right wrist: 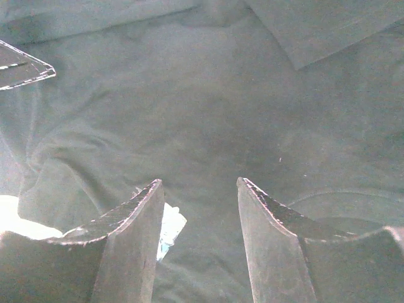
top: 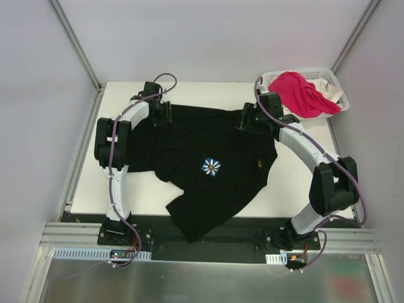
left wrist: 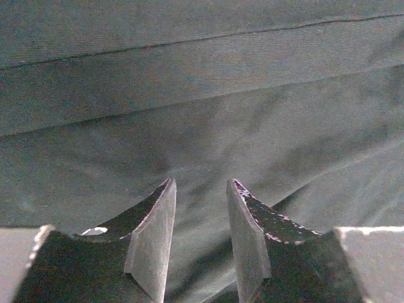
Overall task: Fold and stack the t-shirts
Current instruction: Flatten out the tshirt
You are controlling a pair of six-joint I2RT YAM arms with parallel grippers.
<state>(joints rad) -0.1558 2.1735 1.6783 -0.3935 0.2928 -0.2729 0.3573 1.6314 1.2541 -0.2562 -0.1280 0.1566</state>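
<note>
**Operator:** Gripper status, both arms?

**Technician:** Left gripper (top: 166,115): positioned over the far-left part of the black t-shirt (top: 233,170). In the left wrist view its fingers (left wrist: 151,243) stand a narrow gap apart, with cloth creases running toward that gap. I cannot tell whether fabric is caught between them. Right gripper (right wrist: 199,182): fingers part open, with nothing between them. It sits well above the far-right part of the same shirt, and dark cloth shows flat beneath it.

**Operator:** Layout, largest item first?

**Technician:** The white surface (top: 284,189) carries everything. The black t-shirt lies spread across its middle, rumpled, and one corner hangs past the near edge between the two arm bases. The white lattice basket (top: 297,71) stands at the far-right corner, beside the right arm. The pink t-shirt (top: 300,91) is bunched inside the basket and spills over its near rim. The white t-shirt (top: 332,95) lies partly under the pink one in the basket.

**Operator:** Smaller details?

**Technician:** The daisy print (top: 211,166) faces up near the middle of the black shirt. A small white scrap (right wrist: 170,224) shows beside one finger of the right gripper. I cannot tell what it is.
</note>
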